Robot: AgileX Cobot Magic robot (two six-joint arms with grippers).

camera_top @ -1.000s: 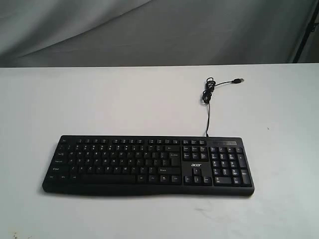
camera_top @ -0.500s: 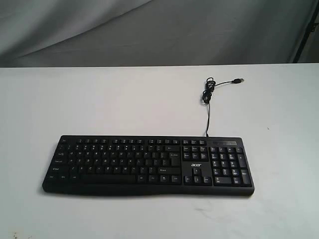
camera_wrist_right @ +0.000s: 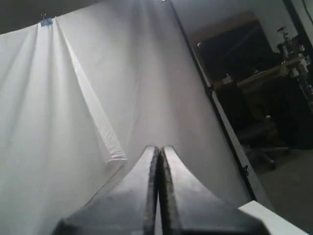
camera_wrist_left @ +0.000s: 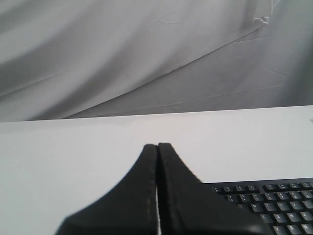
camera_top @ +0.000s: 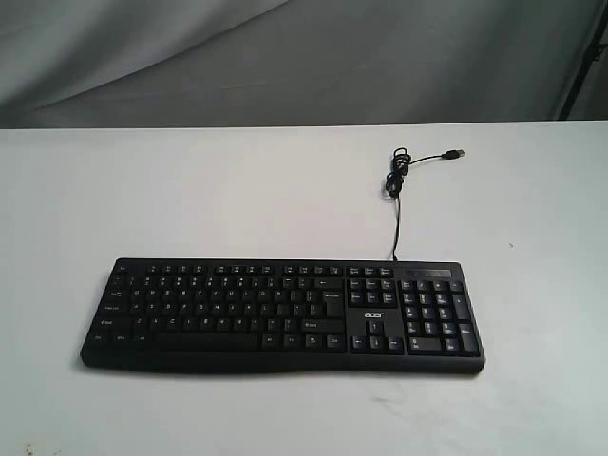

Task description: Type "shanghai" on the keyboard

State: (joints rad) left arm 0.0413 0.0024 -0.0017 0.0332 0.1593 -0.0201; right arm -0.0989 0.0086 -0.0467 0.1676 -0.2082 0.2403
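The black keyboard (camera_top: 282, 315) lies flat on the white table (camera_top: 237, 190), its number pad toward the right, white legends on the keys. Its thin black cable (camera_top: 396, 204) runs back to a loose coil and a free plug (camera_top: 457, 152). Neither arm shows in the exterior view. In the left wrist view my left gripper (camera_wrist_left: 157, 145) is shut, nothing between its fingers, held above the table with the keyboard's corner (camera_wrist_left: 274, 205) off to one side. My right gripper (camera_wrist_right: 159, 147) is shut too and points up at the white backdrop, no keyboard in its view.
A grey-white cloth backdrop (camera_top: 285, 57) hangs behind the table. A dark stand leg (camera_top: 581, 57) rises at the far right edge. In the right wrist view a dark room with furniture (camera_wrist_right: 264, 98) lies beyond the backdrop, and a table corner (camera_wrist_right: 274, 215) shows.
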